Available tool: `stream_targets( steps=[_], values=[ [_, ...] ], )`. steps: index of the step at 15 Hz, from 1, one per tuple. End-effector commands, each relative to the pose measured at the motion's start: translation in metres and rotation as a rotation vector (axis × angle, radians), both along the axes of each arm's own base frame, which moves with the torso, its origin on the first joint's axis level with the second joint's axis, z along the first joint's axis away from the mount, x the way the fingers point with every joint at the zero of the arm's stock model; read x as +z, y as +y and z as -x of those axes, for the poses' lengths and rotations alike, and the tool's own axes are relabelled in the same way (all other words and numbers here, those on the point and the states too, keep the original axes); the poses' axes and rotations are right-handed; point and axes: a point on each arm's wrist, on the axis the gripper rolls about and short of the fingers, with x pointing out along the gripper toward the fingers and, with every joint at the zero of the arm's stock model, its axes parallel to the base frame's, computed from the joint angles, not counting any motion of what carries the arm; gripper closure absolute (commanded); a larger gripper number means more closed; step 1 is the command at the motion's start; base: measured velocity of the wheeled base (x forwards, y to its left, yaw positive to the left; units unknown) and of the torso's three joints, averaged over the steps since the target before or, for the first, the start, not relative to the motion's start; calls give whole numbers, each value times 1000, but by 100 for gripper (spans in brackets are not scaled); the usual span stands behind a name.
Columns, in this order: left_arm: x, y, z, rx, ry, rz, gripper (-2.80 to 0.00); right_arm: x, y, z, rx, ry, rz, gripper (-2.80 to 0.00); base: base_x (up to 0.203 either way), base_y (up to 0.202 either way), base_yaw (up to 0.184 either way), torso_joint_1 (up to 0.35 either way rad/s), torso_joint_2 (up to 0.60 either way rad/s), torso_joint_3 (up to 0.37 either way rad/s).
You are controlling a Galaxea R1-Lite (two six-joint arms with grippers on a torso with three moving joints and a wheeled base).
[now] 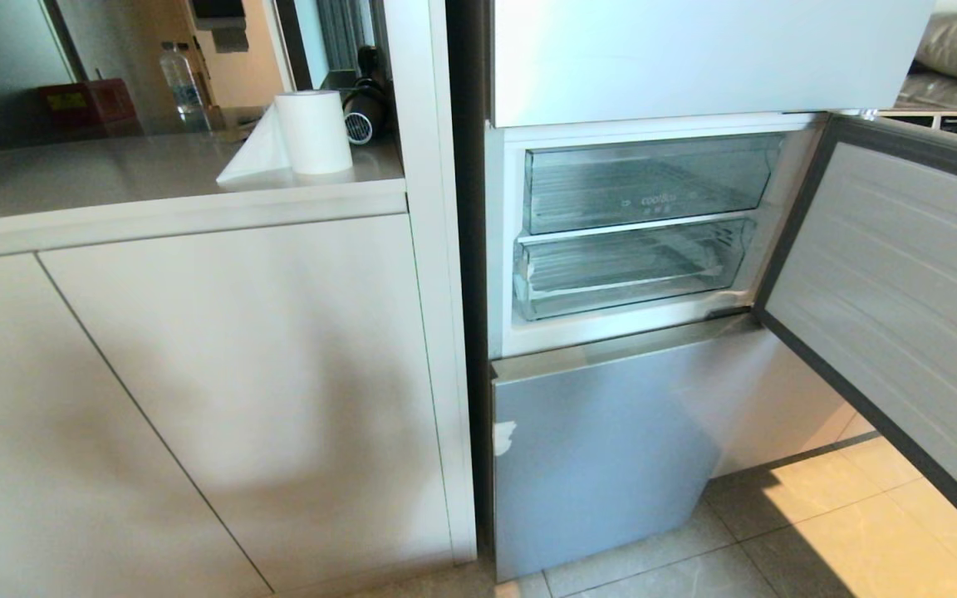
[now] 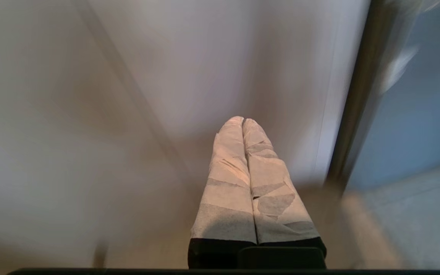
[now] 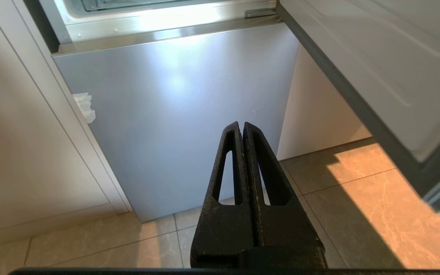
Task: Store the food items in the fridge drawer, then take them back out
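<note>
Before the fridge's closed lower door (image 3: 174, 114), the right pincer (image 3: 242, 128) is seen pressed shut, empty; the left pincer (image 2: 243, 122) likewise. Above that door, the fridge drawer (image 1: 624, 270) sits beneath a bin (image 1: 649, 183) faintly lettered, unreadable.

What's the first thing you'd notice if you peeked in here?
The fridge door hangs wide open on the right, showing two see-through bins, the fridge drawer being the lower one, with nothing visible inside. A white paper roll stands on the counter to the left. No red fruits show anywhere.
</note>
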Motion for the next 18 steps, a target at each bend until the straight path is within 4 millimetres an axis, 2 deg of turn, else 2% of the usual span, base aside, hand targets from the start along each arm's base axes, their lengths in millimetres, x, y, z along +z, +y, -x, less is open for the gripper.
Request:
stream_targets(
  steps=[1, 2, 5, 9, 11, 16, 18],
  values=[
    [-14, -1, 4, -8, 135, 26, 0, 0, 0, 0, 0, 1, 0, 0, 0, 0, 0, 0, 0, 0],
    [-15, -1, 5, -59, 174, 31, 0, 0, 0, 0, 0, 1, 0, 0, 0, 0, 0, 0, 0, 0],
    [-15, -1, 9, -263, 127, 21, 0, 0, 0, 0, 0, 0, 0, 0, 0, 0, 0, 0, 0, 0],
    [-18, 0, 28, -199, -97, 35, 0, 0, 0, 0, 0, 0, 0, 0, 0, 0, 0, 0, 0, 0],
    [-19, -1, 28, -205, -152, 31, 0, 0, 0, 0, 0, 0, 0, 0, 0, 0, 0, 0, 0, 0],
    [-19, 1, 27, -133, -177, 191, 0, 0, 0, 0, 0, 0, 0, 0, 0, 0, 0, 0, 0, 0],
    [-19, 1, 27, -129, -179, 205, 0, 0, 0, 0, 0, 1, 0, 0, 0, 0, 0, 0, 0, 0]
  ],
)
